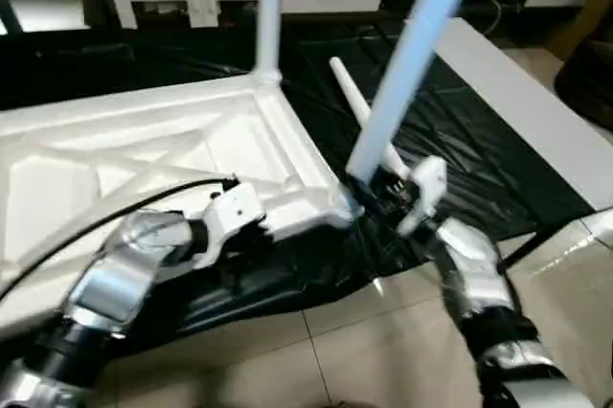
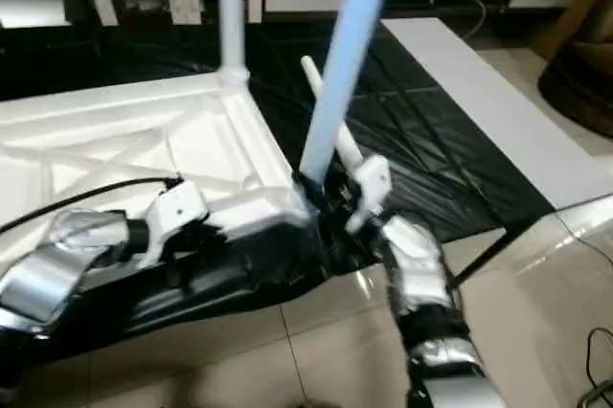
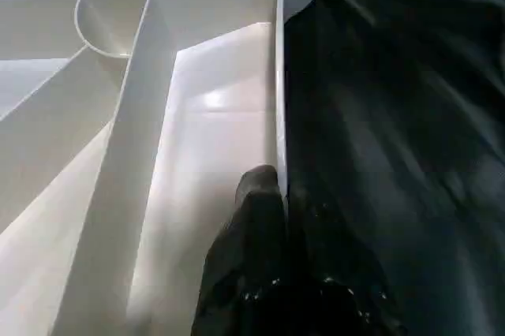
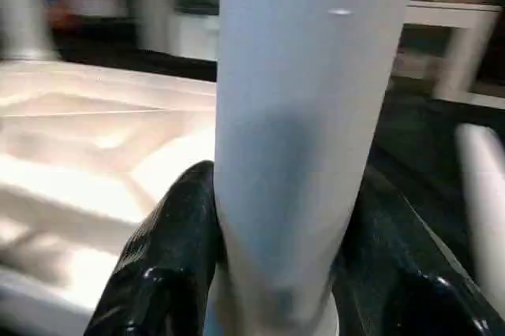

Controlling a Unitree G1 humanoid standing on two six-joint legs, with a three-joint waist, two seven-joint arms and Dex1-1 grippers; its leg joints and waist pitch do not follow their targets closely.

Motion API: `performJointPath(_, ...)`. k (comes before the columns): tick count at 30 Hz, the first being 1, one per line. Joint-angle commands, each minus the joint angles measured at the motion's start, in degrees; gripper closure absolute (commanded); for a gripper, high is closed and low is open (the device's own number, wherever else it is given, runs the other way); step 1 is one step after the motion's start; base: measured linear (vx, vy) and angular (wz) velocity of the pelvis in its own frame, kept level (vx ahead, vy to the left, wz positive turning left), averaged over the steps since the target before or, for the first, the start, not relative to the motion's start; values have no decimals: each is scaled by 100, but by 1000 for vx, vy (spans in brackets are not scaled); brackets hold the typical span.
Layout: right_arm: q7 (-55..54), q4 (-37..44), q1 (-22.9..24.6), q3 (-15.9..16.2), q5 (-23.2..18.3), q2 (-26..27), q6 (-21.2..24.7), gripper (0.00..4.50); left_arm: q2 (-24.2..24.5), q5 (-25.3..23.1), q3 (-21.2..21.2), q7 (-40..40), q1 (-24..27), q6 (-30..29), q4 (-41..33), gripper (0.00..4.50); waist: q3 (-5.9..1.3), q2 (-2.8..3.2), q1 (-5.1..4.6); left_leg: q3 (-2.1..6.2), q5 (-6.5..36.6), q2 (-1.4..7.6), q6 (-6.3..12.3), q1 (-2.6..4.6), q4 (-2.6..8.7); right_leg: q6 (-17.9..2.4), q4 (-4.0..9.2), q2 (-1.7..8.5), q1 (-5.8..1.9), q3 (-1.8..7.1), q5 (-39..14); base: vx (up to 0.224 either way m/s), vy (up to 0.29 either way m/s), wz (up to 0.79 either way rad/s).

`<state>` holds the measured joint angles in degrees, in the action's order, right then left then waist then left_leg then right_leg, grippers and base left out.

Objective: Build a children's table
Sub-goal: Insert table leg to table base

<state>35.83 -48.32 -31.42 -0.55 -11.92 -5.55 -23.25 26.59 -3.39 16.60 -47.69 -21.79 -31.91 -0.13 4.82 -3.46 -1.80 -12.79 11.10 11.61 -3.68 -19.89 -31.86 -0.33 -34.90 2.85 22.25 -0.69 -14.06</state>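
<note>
Right gripper (image 2: 330,199): it grips the held leg (image 1: 417,54) low down, close to the near corner socket (image 1: 347,199) — the wrist view shows a black finger (image 4: 170,249) on either side of the tube. Keep that squeeze firm and steady while you work the foot in.
Held leg: it leans away from vertical, its top tipped toward your right. I judge it is not yet seated, so bring the tube upright over the socket before you press; pushing at a slant will likely jam it or lift the corner.
Left gripper (image 1: 230,205): closed, its fingers pinched together on the thin near edge wall of the table top (image 1: 144,149), as the wrist view shows (image 3: 272,218). Use it as your brace — hold the top down so the corner does not skid under the push.
Table top: it lies upside down, ribs up, on the black sheet (image 1: 460,130) spread over a table, with its near corner right at the sheet's edge.
Fitted leg (image 1: 270,6): it stands upright in the far corner socket — match your tube to that line.
Spare leg (image 1: 356,102): it lies on the sheet just beyond the right gripper; leave it be for now.
</note>
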Motion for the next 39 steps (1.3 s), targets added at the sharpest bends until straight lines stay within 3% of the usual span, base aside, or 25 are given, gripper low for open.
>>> performJointPath(1, -1043, -1281, 424, 56, 576, -126, 738, 266, -237, -50, 186, 289, 69, -390, -109, 450, -46, 95, -34, 200, 2120, 268, -288, 75, 444, -942, 586, 419, 95, 295, -1918, 0, 0, 0)
performJointPath(2, -1043, -1281, 424, 56, 576, -126, 738, 266, -237, -50, 186, 289, 69, -390, -109, 450, -57, 93, -29, 196, 2075, 256, -248, 61, 430, -897, 583, 406, 77, 292, -1758, 0, 0, 0)
performJointPath(3, -1661, -1472, 257, 79, 649, 27, 875, 266, -728, -179, 65, 868, -132, -947, -3, 450, -55, 108, -35, 191, 2073, 254, -245, 53, 433, -896, 573, 397, 76, 290, -1679, 0, 0, 0)
performJointPath(5, -2125, -1598, 142, 89, 729, 139, 947, 266, -1085, -283, -29, 1316, -275, -1288, 83, 450, -80, 108, -36, 155, 1897, 242, -276, 79, 405, -966, 561, 378, 82, 280, -1307, 0, 0, 0)
performJointPath(6, -2609, -1726, 14, 65, 773, 275, 1017, 266, -1463, -442, -132, 1859, -419, -1512, 230, 450, -76, 105, -38, 157, 1845, 241, -282, 56, 402, -972, 546, 379, 63, 282, -1219, 0, 0, 0)
performJointPath(9, -3380, -1935, -186, -19, 796, 481, 1027, 266, -1970, -644, -250, 2579, -543, -1643, 443, 450, -91, 82, 0, 151, 1717, 206, -197, 25, 381, -918, 530, 352, 28, 266, -895, 0, 0, 0)
performJointPath(12, -3616, -2014, -317, -60, 756, 635, 974, 266, -2166, -701, -323, 2882, -573, -1684, 546, 450, -71, 65, 15, 165, 1884, 201, -120, 13, 396, -798, 565, 359, 46, 256, -1135, 0, 0, 0)
performJointPath(16, -3417, -2069, -405, -141, 643, 721, 843, 266, -2109, -713, -316, 2830, -522, -1794, 469, 450, -46, 74, -3, 205, 2251, 211, -139, 17, 431, -600, 608, 358, 96, 247, -1664, 0, 0, 0)
performJointPath(22, -2210, -1983, -550, -272, 372, 748, 792, 266, -1721, -660, -167, 2493, -360, -1669, 333, 450, -47, 74, -62, 238, 2369, 223, -139, -26, 455, -608, 606, 365, 86, 241, -1638, 0, 0, 0)
performJointPath(24, -1236, -1677, -551, -96, 357, 572, 553, 210, -1351, -610, 48, 2100, -212, -1183, 261, 450, -71, 56, -136, 248, 2217, 221, -33, -92, 448, -711, 570, 366, 33, 229, -1319, 0, 0, 0)
performJointPath(25, -903, -1525, -538, -16, 350, 471, 488, 196, -1237, -545, 80, 1915, -140, -1164, 210, 450, -76, 47, -171, 262, 2004, 222, 40, -162, 453, -754, 542, 370, -20, 218, -1139, 0, 0, 0)
performJointPath(27, -533, -1316, -520, 32, 286, 348, 472, 187, -1099, -464, 101, 1698, -58, -1075, 150, 450, -68, 74, -186, 236, 1899, 222, 133, -139, 426, -870, 569, 386, 15, 221, -1112, 0, 0, 0)
performJointPath(30, 326, -803, -463, 72, 56, 59, 622, 162, -770, -363, 100, 1344, 54, -881, 73, 450, -92, 67, -234, 264, 1809, 242, 157, -170, 415, -1076, 552, 415, -25, 236, -1212, 0, 0, 0)
performJointPath(31, 326, -803, -463, 72, 56, 59, 622, 153, -770, -363, 100, 1344, 54, -881, 73, 450, -119, 58, -235, 267, 1652, 237, 213, -191, 394, -1138, 520, 418, -63, 232, -1024, 0, 0, 0)
performJointPath(32, 473, -727, -459, 43, 26, 9, 667, 145, -698, -346, 107, 1285, 67, -833, 58, 450, -120, 99, -217, 229, 904, 254, 482, -193, 333, -1389, 430, 419, -66, 228, -88, 0, 0, 0)
performJointPath(33, 858, -453, -405, 65, -61, -189, 817, 139, -554, -286, 50, 1158, 99, -772, -21, 450, -87, 121, -212, 192, 827, 251, 563, -161, 316, -1487, 441, 408, -23, 231, 52, 0, 0, 0)
performJointPath(35, 1145, -278, -369, 56, -148, -311, 954, 120, -464, -229, 14, 1105, 114, -735, -61, 450, -71, 123, -184, 165, 640, 261, 735, -153, 296, -1664, 398, 411, -58, 233, 337, 0, 0, 0)
performJointPath(39, 1732, 289, -173, -79, -499, -588, 1454, 111, -326, -131, -100, 1017, 225, -708, -154, 450, -71, 113, -168, 137, 484, 267, 814, -117, 269, -1740, 358, 407, -69, 241, 571, 0, 0, 0)
